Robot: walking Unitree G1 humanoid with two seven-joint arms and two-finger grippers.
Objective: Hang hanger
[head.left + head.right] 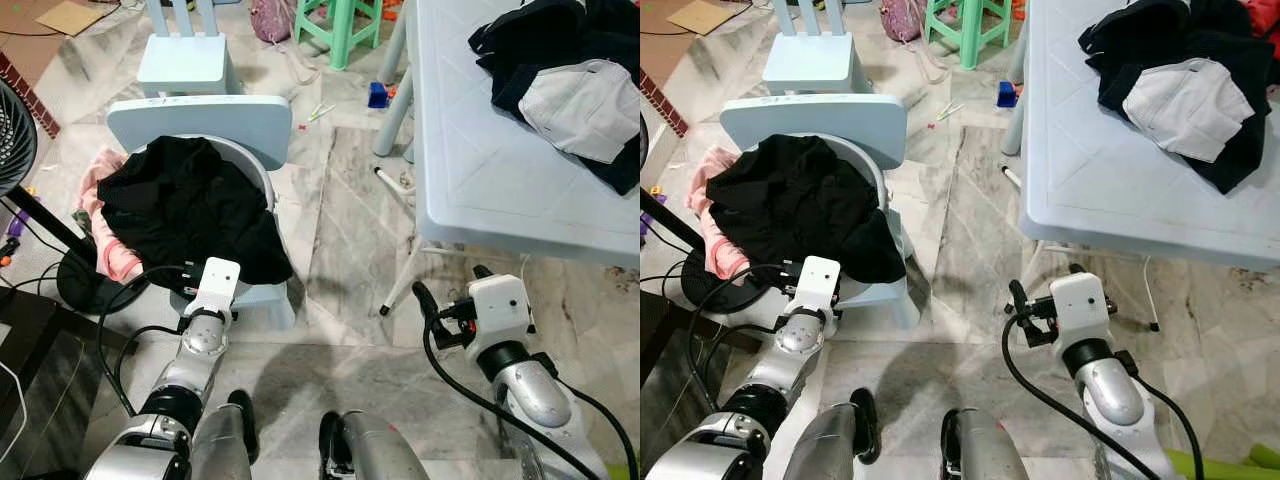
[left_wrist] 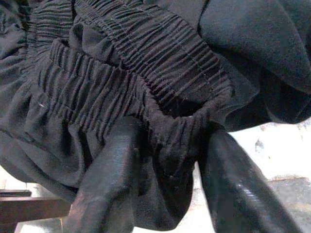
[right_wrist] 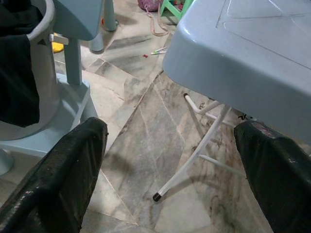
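A black garment [image 1: 190, 205] lies heaped in a grey round basket [image 1: 264, 190] on a light blue chair [image 1: 200, 118]. My left gripper [image 1: 195, 272] is at the near edge of that heap. In the left wrist view its two black fingers [image 2: 107, 184] are closed around a fold of the garment's ribbed elastic band [image 2: 170, 131]. My right gripper [image 1: 452, 286] hangs open in the air over the marble floor, beside the white table's leg [image 3: 194, 150], with nothing between its fingers [image 3: 63, 179]. I see no hanger.
A white plastic folding table [image 1: 500, 170] at the right carries a pile of dark and white clothes [image 1: 570, 80]. Pink cloth [image 1: 100, 185] hangs off the basket's left. A black fan [image 1: 15, 140] and cables stand left. A second blue chair [image 1: 190, 55] and a green stool [image 1: 340, 25] lie beyond.
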